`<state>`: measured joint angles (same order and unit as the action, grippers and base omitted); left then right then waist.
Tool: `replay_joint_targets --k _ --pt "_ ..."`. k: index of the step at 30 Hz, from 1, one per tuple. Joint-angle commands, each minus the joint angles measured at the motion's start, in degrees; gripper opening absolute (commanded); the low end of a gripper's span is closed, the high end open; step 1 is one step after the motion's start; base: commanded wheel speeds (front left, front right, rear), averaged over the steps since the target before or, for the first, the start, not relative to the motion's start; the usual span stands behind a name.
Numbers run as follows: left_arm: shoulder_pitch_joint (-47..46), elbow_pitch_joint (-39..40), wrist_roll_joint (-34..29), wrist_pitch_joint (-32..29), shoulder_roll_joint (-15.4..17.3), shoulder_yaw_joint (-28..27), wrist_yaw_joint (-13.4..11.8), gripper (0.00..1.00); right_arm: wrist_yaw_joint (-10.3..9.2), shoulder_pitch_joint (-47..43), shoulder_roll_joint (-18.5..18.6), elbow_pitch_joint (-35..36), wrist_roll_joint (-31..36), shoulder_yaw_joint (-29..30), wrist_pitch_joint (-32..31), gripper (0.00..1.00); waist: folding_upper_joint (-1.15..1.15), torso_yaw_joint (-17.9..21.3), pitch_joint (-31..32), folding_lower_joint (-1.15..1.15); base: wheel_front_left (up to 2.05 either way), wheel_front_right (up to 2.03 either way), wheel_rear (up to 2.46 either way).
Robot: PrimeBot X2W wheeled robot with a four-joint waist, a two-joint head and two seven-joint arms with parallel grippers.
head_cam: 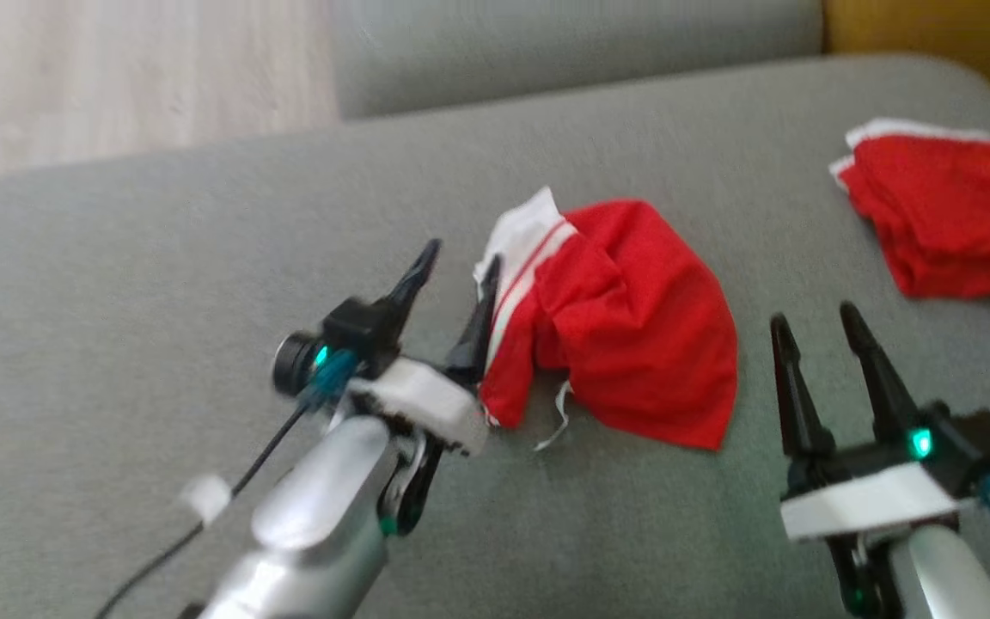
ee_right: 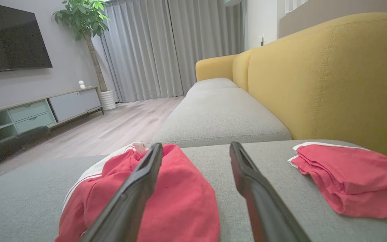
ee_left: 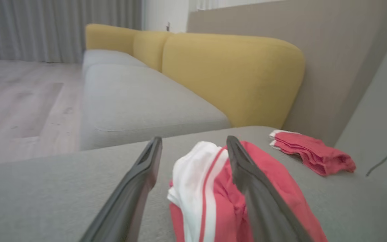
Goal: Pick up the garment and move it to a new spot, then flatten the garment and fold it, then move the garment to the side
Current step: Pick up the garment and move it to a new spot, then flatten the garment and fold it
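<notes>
Grey sofa cushion [head_cam: 203, 258] under it all. Crumpled red garment [head_cam: 632, 344] with white stripes, lying loose about mid-cushion. Second red garment [head_cam: 950, 215], folded, up by the far right edge. Left gripper [head_cam: 466, 254] spread wide at the crumpled one's white-striped end, clamping nothing. Right gripper [head_cam: 813, 316] wide open too, empty, just right of that same heap.

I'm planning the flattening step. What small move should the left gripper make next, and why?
Probably move the open left gripper down and over to the white band by its right finger, so it can pull the garment flat. The garment lies crumpled on the grey cushion, both grippers stand open, and the right gripper hovers apart on its other side.
</notes>
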<state>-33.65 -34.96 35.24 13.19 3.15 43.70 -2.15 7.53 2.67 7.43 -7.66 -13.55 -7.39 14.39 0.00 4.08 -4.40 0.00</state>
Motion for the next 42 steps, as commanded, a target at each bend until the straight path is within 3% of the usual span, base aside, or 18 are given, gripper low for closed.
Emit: replay_joint_targets --k 1,9,15,25,42 --pt "1.45 2.42 0.09 0.92 1.54 -3.17 -1.24 1.0 -0.04 -0.96 0.12 1.34 -0.09 -0.76 0.61 1.0 0.0 -3.03 4.54 0.0 0.0 0.0 0.0" --pt "16.86 15.89 -3.26 1.78 6.42 -13.77 -9.65 1.0 -0.04 -5.84 -1.47 1.36 0.53 1.88 0.61 1.0 0.0 -7.0 9.06 0.0 0.0 0.0 0.0" --pt "29.93 25.57 -11.41 1.8 6.6 -20.15 -12.21 1.0 -0.04 -10.38 -2.69 1.37 2.0 4.4 0.61 1.0 0.0 -9.31 11.6 0.0 0.0 0.0 0.0" --pt "40.34 28.36 -21.38 1.8 3.78 -22.38 -9.67 1.0 -0.04 -14.17 -4.23 0.58 3.36 4.14 0.61 1.0 0.0 -10.44 13.5 0.0 0.0 0.0 0.0" --pt "41.58 27.53 -25.51 1.81 1.18 -26.6 -5.97 1.0 -0.04 -14.36 -4.52 -0.32 3.52 2.71 0.61 1.0 0.0 -9.95 14.47 0.0 0.0 0.0 0.0"
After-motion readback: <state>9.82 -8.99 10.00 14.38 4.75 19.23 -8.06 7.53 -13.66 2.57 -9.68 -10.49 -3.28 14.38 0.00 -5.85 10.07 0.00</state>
